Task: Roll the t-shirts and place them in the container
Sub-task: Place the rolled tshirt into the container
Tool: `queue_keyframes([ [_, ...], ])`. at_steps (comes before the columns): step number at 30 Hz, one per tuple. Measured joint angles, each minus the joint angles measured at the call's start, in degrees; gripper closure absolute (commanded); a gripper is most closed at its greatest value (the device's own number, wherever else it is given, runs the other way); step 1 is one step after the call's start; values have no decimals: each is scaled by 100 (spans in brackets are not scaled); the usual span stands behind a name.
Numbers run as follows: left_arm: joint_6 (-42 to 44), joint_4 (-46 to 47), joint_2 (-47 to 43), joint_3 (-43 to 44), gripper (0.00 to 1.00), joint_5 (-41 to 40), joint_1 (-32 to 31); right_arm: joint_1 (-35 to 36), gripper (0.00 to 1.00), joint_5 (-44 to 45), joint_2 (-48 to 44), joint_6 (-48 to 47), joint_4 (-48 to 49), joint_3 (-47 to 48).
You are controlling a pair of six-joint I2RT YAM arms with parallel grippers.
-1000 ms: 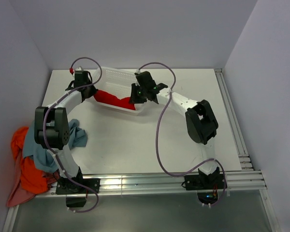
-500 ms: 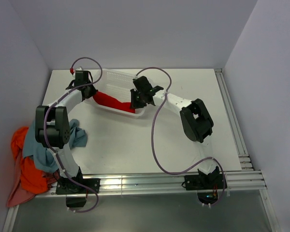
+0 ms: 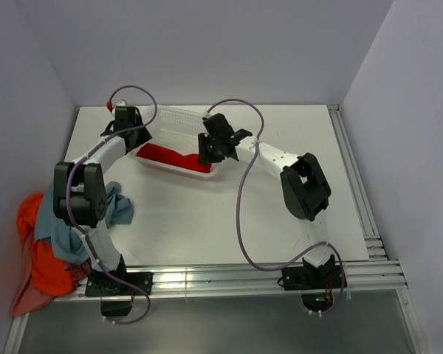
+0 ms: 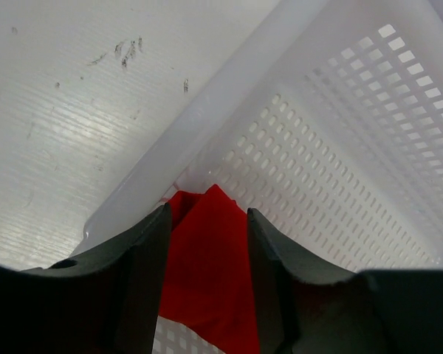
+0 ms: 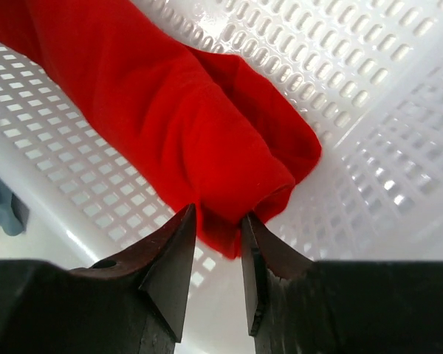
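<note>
The red t-shirt [image 3: 173,157] is lying stretched out as a loose roll inside the white basket [image 3: 179,116], which is sitting towards the far left corner of the worktop [image 3: 207,221]. One end of the shirt is reaching the basket's left corner and the other end is lying by its right end.

The left arm is leaning over the basket's left corner. In the left wrist view, the left fingers [image 4: 151,251] are standing well apart, and a pointed tip of the red cloth is lying loose beneath the gap between them, against the perforated floor. They are gripping nothing.

The right arm is reaching in from the right side of the worktop, over the basket's right end. In its wrist view, the right fingers [image 5: 179,243] are standing only a little apart, with the thick rolled end of the red shirt right at their tips and a fold of cloth sitting in the narrow gap. I cannot tell whether they are pinching that fold or just touching it.

Other shirts are lying heaped at the left edge of the worktop near the near left corner: a grey-blue shirt [image 3: 118,206] on top, an orange shirt [image 3: 40,258] spilling over the edge, and a pink shirt [image 3: 26,299] hanging lowest.
</note>
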Motion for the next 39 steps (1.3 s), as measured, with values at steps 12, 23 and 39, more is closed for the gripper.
queue_keyframes([
  [12,164,17,-323,92,53,-114,-107,35,57,39,-308,-61,-131,-31],
  [23,317,107,-199,393,57,297,-470,46,83,234,-177,-146,-476,599],
  [39,354,94,1196,859,80,745,-474,-46,92,409,1659,-175,-568,1834],
])
